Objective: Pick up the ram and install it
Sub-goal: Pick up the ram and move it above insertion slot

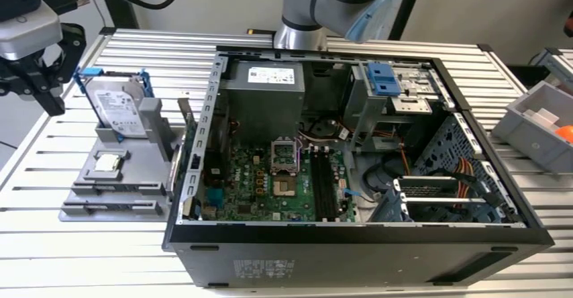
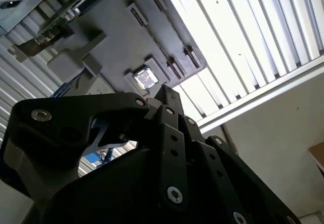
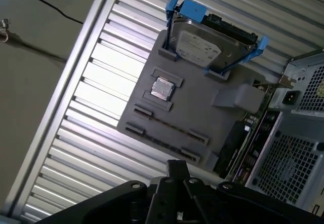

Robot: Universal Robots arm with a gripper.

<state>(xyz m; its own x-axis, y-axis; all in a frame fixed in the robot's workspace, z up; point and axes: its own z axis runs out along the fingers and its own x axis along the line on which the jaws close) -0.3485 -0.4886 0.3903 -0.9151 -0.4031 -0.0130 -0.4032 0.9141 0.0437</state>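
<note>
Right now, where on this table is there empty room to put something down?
The table is bare between the gray parts holder and its edge on the exterior view's left, where the gripper hangs, and from the holder's front to the near corner. The holder and the open computer case are crowded.

The ram [image 3: 234,142] is a long, narrow, dark board with black chips. It stands on its long edge in one of the two long slots at the gray holder's [image 3: 197,107] front, outside the computer case [image 3: 298,148].

Slatted aluminium table [image 1: 90,258], glare on slats; plain pale wall [image 1: 224,3] behind; grey bin [image 1: 537,120].
</note>
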